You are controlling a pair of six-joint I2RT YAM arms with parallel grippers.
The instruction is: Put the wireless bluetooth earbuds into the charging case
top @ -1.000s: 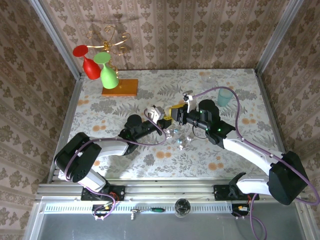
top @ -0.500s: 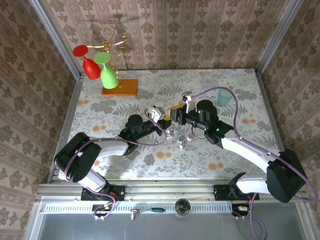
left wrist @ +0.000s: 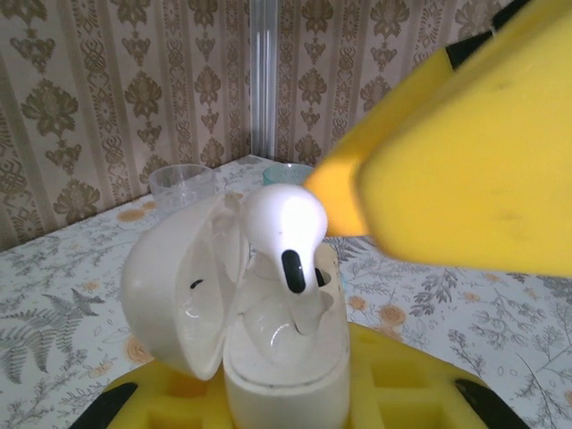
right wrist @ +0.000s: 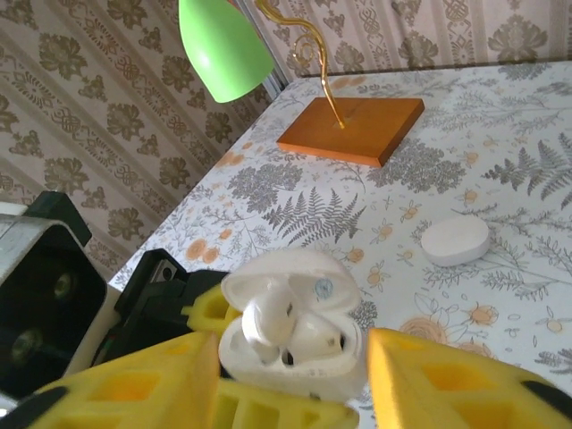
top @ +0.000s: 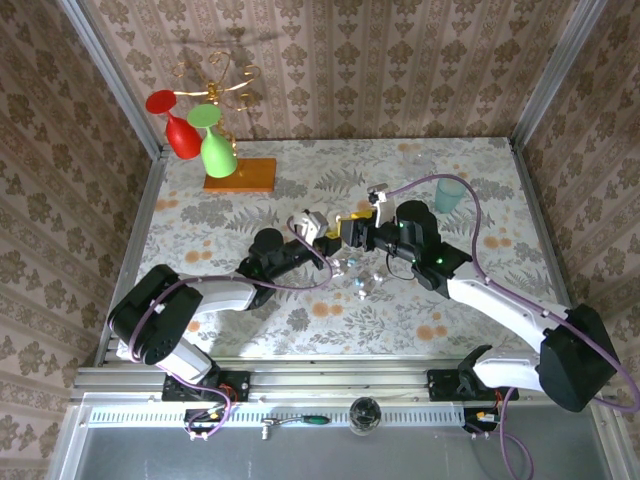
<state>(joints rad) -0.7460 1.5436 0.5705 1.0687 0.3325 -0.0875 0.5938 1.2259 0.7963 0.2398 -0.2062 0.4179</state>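
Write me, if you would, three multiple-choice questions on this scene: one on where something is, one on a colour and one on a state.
1. Where is the charging case?
A. on the wooden base
B. clamped in the left gripper
C. inside the teal cup

2. What colour are the gripper pads?
A. yellow
B. red
C. black

3. How is the case's lid?
A. shut
B. hinged open
C. off, lying on the table

Key:
1 B, since the left wrist view shows the case standing between that gripper's own pads.
2 A, since both wrist views show yellow foam.
3 B, since the lid is tipped back on its hinge, with an earbud sitting in the case.
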